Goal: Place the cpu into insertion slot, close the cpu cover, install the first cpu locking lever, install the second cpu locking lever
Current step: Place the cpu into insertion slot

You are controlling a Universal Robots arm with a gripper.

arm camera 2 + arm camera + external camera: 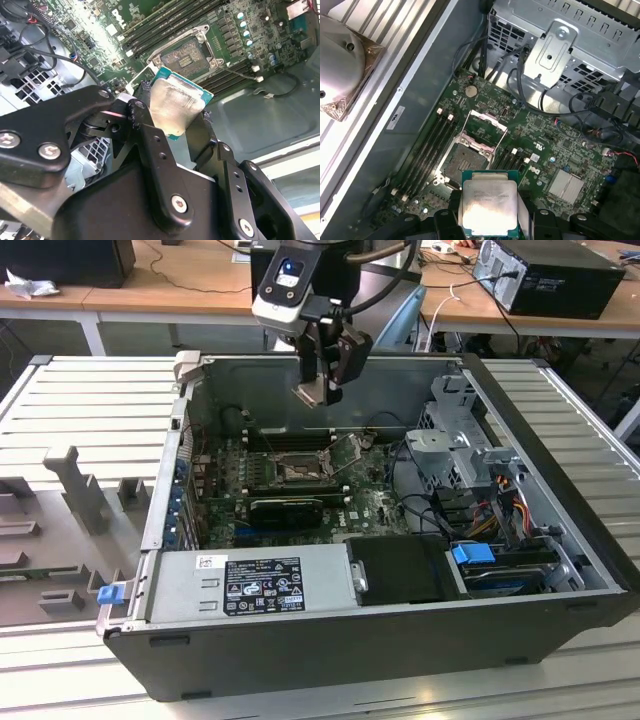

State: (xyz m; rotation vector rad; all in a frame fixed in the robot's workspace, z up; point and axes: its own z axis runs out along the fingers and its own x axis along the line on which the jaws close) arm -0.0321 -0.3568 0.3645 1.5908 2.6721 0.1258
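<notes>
1. We are looking at the gripper (322, 390) hanging in the upper centre of the exterior view. It is above an open computer case (400, 650) that is lying on its side on the ribbed metal worktop (90, 390).
2. Its jaws are gripping the cpu (177, 107) by two opposite edges. The black fingers (145, 125) are pressing in on either side of the chip.
3. The cpu (489, 207) is hanging in the air with its pale metal top facing the wrist cameras. It is clear of the green motherboard (375, 505) and well apart from the insertion slot (465, 162).
4. The insertion slot (298, 472) is sitting near the middle of the exterior view, and we are seeing its contact field lying bare.
5. The cpu cover (487, 118) is standing tilted up on its hinge at one edge of the slot.
6. Long memory slots (427, 145) are running alongside the slot.
7. A silver power supply (250, 585) is lying along the lower left of the exterior view, and a metal drive cage (450, 455) is standing at the exterior view's right.
</notes>
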